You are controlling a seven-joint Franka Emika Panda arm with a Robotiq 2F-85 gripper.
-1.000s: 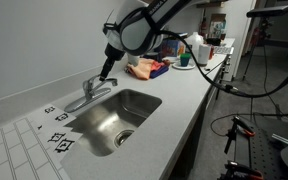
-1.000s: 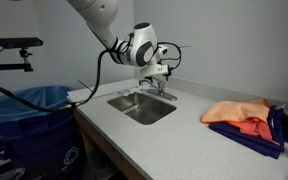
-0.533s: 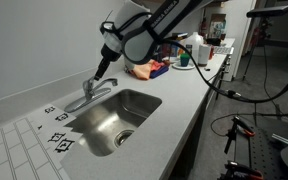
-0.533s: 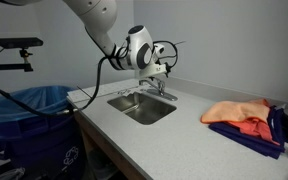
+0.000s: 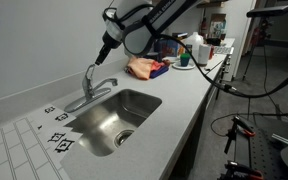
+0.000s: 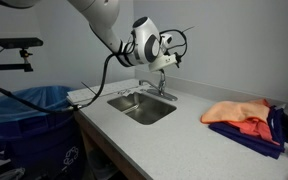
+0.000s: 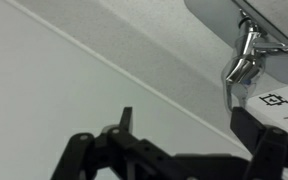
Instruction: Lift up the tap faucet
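Hovering at 1 o'clock above the tap faucet [image 5: 92, 92] and clear of it, the gripper [image 5: 105, 46] had its fingers [image 7: 125, 118] spread with nothing between them, while the faucet stood at the sink basin's [image 5: 144, 100] 10 o'clock rim, lever tilted up.

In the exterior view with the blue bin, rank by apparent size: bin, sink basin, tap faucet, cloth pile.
1. blue bin, though it is farther from the camera than the cloth pile.
2. cloth pile and sink basin: similar, and the cloth sits nearer, so unsure.
3. tap faucet, clearly smallest.
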